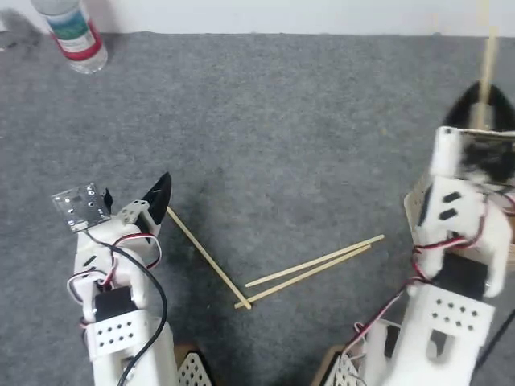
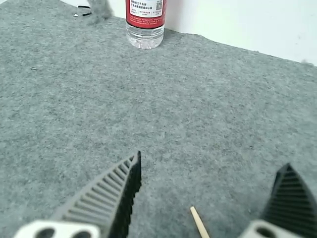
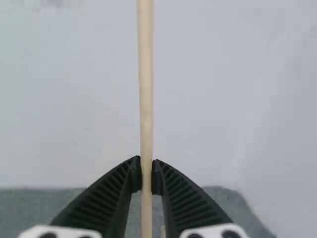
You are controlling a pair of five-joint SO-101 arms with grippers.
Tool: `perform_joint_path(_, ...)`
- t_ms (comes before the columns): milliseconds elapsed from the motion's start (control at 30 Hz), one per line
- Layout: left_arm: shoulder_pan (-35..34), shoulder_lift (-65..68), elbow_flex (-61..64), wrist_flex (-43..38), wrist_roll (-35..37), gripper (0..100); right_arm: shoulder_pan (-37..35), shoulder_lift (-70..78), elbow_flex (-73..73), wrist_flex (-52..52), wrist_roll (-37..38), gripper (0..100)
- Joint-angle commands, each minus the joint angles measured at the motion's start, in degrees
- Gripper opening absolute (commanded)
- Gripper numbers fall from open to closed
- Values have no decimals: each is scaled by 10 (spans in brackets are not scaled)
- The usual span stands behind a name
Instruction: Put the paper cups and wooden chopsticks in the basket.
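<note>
The right gripper was clamped on a wooden chopstick, holding it upright at the right side of the grey felt mat. The left gripper stood wide open and empty, low over the mat, with a loose chopstick tip between its jaws. Paired chopsticks lay near mid-mat. A water bottle stood far off.

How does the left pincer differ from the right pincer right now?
The left pincer is open; the right pincer is shut. The left is empty over the grey mat, near a loose chopstick; the right grips a held chopstick. Both are black and ridged.
</note>
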Motion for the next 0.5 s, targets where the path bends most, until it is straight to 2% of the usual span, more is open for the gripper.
perform_joint_path(0, 3, -7, -12, -12, -7, 386, 31, 4, -33, -14, -76, 7)
perform_joint_path(467, 3, -7, -12, -12, -7, 386, 33, 8, -17, -13, -77, 9)
